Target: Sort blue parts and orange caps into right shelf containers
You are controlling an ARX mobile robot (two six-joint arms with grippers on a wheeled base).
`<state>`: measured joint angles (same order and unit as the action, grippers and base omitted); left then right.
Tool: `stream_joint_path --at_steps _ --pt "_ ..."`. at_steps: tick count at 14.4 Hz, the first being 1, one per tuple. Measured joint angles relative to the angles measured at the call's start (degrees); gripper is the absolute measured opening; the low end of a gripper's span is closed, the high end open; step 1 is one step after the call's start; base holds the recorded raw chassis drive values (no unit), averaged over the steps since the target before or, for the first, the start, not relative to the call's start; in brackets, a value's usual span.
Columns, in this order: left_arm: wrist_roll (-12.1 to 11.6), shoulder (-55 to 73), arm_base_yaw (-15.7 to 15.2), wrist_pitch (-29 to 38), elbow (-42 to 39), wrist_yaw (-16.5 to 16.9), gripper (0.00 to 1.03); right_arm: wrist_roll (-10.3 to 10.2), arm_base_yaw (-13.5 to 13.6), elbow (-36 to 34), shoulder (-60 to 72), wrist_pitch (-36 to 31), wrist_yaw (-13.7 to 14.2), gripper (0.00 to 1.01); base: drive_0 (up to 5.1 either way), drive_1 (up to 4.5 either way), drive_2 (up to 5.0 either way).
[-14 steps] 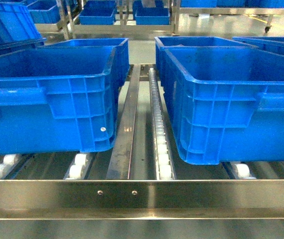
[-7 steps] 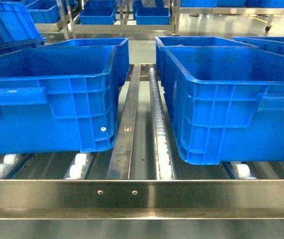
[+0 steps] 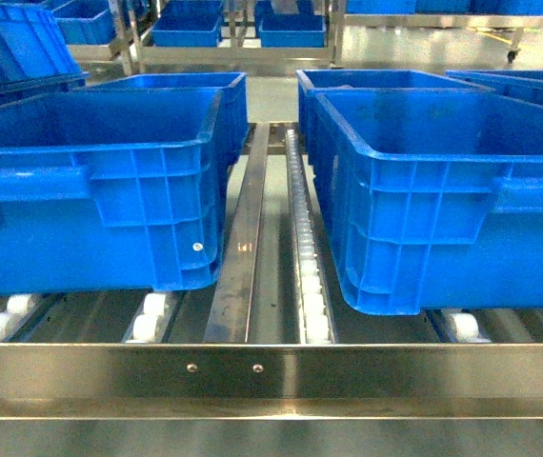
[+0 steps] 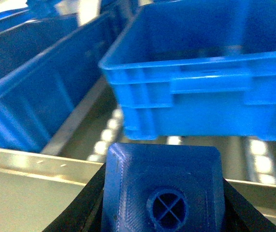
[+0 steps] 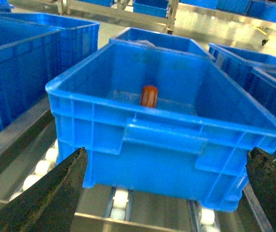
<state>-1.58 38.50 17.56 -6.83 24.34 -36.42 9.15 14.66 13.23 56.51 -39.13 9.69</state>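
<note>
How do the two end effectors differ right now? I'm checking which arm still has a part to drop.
The left end effector is shut on a blue part, stud facing the camera. The right end effector is open and empty, fingers spread wide; an orange cap already lies in the crate ahead. Both face blue crates on the shelf.

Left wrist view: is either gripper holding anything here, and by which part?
The left gripper holds a blue part by its two opposite sides, stud end facing the camera. The right gripper is open and empty.
</note>
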Motion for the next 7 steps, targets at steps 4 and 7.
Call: stream_joint_path --at_steps 4,7 --pt "0.7 3.3 1.5 4.8 2.3 -5.1 0.44 -0.7 2.3 -0.7 -1.3 -1.6 1.9 0.98 0.0 0.00 0.0" --pt "-0.5 9.7 -2.4 12.5 7.3 -0.3 0.44 -1.2 3.3 -0.7 -0.6 -1.7 3.4 0.98 0.0 0.00 0.0"
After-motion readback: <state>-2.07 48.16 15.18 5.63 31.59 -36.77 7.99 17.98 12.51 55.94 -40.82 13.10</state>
